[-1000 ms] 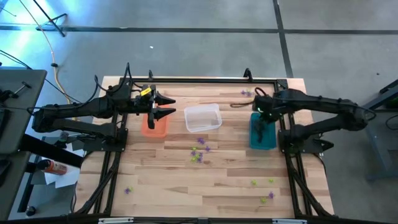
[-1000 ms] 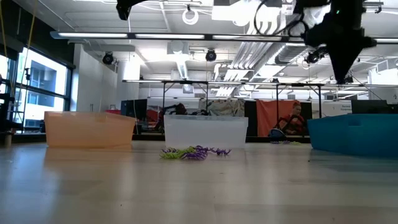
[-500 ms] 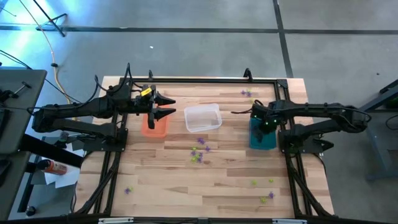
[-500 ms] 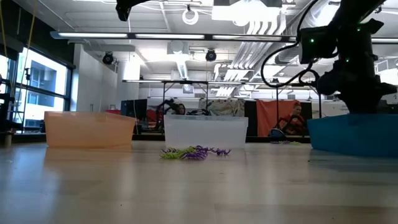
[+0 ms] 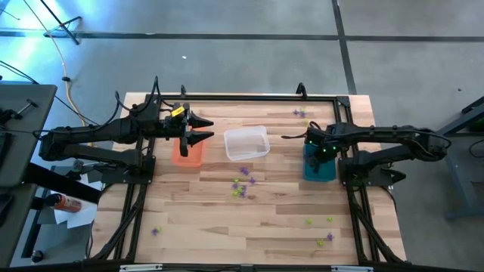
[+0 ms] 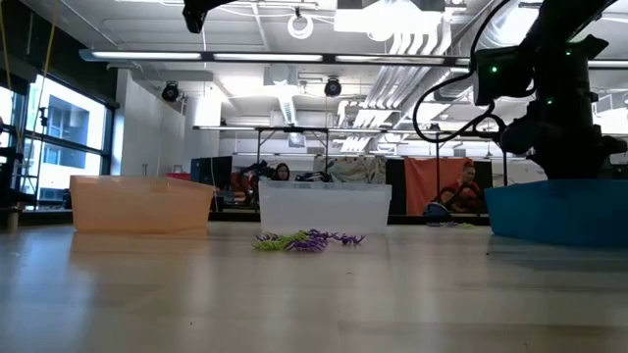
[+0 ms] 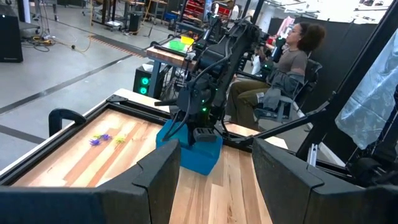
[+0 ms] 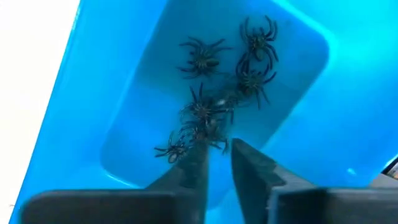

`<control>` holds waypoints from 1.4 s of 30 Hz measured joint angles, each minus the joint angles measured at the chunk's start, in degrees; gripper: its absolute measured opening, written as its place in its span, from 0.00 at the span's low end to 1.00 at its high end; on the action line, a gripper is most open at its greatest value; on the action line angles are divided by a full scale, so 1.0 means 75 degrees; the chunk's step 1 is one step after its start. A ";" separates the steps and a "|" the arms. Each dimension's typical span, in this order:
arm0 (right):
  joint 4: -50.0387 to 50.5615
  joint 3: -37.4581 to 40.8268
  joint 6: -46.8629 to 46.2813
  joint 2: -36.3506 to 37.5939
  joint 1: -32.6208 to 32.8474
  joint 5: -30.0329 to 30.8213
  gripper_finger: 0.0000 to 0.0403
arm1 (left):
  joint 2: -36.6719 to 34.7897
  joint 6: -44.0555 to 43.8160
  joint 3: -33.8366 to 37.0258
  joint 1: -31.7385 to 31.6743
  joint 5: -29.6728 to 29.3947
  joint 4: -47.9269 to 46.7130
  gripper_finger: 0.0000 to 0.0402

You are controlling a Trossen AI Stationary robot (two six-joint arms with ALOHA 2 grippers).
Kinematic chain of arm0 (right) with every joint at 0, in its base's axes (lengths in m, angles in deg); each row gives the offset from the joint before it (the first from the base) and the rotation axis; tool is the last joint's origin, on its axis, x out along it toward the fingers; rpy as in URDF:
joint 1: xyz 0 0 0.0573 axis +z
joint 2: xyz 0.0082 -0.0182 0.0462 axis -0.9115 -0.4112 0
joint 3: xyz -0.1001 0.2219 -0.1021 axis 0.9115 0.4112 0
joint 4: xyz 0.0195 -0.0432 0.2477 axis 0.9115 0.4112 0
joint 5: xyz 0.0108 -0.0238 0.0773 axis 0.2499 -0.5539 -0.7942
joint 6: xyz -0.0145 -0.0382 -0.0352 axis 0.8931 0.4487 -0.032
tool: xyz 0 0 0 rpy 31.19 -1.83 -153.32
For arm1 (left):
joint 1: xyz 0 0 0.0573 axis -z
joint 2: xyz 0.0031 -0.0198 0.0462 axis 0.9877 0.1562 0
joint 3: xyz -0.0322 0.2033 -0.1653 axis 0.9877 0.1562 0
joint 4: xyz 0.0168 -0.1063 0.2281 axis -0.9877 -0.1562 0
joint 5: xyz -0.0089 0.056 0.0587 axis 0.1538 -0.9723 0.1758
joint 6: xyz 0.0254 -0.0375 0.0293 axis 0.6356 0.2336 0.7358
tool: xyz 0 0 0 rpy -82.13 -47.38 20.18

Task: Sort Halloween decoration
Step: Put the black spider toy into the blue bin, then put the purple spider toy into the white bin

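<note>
- We have the worktop (image 5: 197,219) with open room along its near half; loose purple and yellow-green Halloween decoration (image 5: 242,185) lies mid-table in front of the clear bin (image 5: 246,143), with strays near the corners.
- Our right gripper (image 8: 219,155) sits low over the teal bin (image 5: 319,162), fingers a small gap apart, above dark spiders (image 8: 205,112) on the bin floor. A spider could cling to a finger and ride out on the lift.
- The bin walls are close; a sideways exit could tip it.
- Our left gripper (image 5: 203,129) waits with fingers apart over the orange bin (image 5: 187,153).
</note>
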 joint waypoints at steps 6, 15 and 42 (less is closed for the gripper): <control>0.0588 -0.0538 0.0620 0.0005 0.0001 0.0017 0.40 | 0.0000 0.0000 0.0000 -0.0003 -0.0001 0.0000 0.47; 0.1176 -0.2830 0.1385 0.0599 0.0261 0.0862 0.51 | 0.0000 0.0134 0.0000 -0.0002 -0.0001 -0.0002 0.47; -0.5627 -0.3139 0.4832 0.0788 0.1757 0.1011 0.50 | -0.0004 0.0217 -0.0003 0.0000 0.0119 -0.0118 0.47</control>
